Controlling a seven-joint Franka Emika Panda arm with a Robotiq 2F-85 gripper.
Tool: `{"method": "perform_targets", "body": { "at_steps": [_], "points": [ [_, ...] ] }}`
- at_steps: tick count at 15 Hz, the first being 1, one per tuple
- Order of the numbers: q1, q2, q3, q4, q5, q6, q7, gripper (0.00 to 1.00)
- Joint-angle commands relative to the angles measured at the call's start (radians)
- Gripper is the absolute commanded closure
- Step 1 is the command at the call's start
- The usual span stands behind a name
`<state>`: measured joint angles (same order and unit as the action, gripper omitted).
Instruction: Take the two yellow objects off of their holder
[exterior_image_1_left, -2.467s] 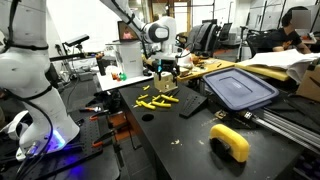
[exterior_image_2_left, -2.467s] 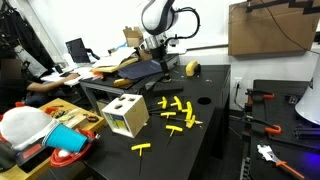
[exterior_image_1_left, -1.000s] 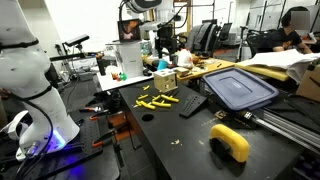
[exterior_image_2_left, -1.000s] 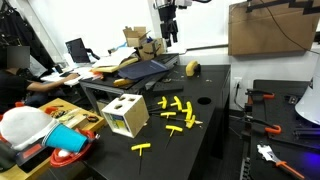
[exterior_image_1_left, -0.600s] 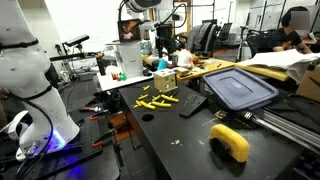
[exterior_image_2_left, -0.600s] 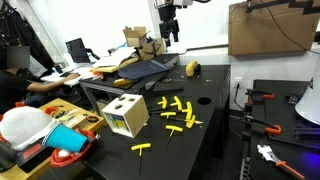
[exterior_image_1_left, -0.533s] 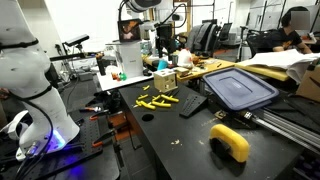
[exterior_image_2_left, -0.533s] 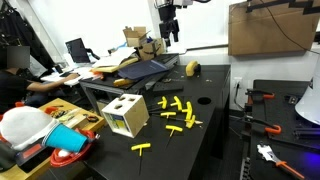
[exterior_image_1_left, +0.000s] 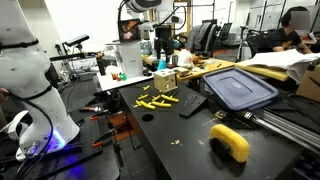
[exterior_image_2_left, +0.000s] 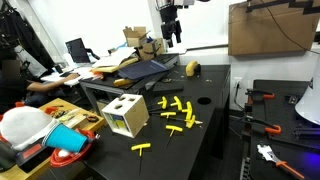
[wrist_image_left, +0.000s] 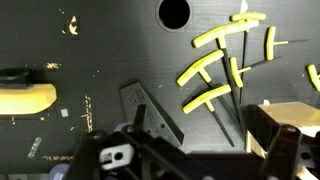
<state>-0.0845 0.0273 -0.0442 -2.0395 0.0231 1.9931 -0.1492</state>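
The holder (wrist_image_left: 150, 115) is a flat dark grey tray lying on the black table, with nothing yellow on it; it also shows in an exterior view (exterior_image_1_left: 192, 104). Several yellow-handled T-shaped tools (wrist_image_left: 215, 65) lie loose on the table beside it, seen in both exterior views (exterior_image_1_left: 155, 100) (exterior_image_2_left: 178, 108). I cannot tell which of them are the two yellow objects. My gripper (exterior_image_1_left: 166, 52) (exterior_image_2_left: 174, 38) hangs high above the table, well clear of everything. In the wrist view its fingers (wrist_image_left: 190, 160) stand apart with nothing between them.
A wooden box (exterior_image_1_left: 165, 82) (exterior_image_2_left: 127, 117) (wrist_image_left: 290, 125) stands next to the tools. A big curved yellow-and-black object (exterior_image_1_left: 232, 140) (exterior_image_2_left: 193, 68) (wrist_image_left: 25, 95) and a blue-grey bin lid (exterior_image_1_left: 240, 88) lie nearby. A round hole (wrist_image_left: 174, 13) is in the tabletop.
2.5 s ago my gripper was well above the table by the wooden box. It has risen higher above the table. Over the last second my gripper has turned; nothing else has visibly moved.
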Motion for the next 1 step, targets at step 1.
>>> {"method": "perform_targets", "body": {
  "at_steps": [1],
  "points": [
    [0.007,0.005,-0.007,0.004,0.000,-0.004,0.000,0.00]
  ]
}}
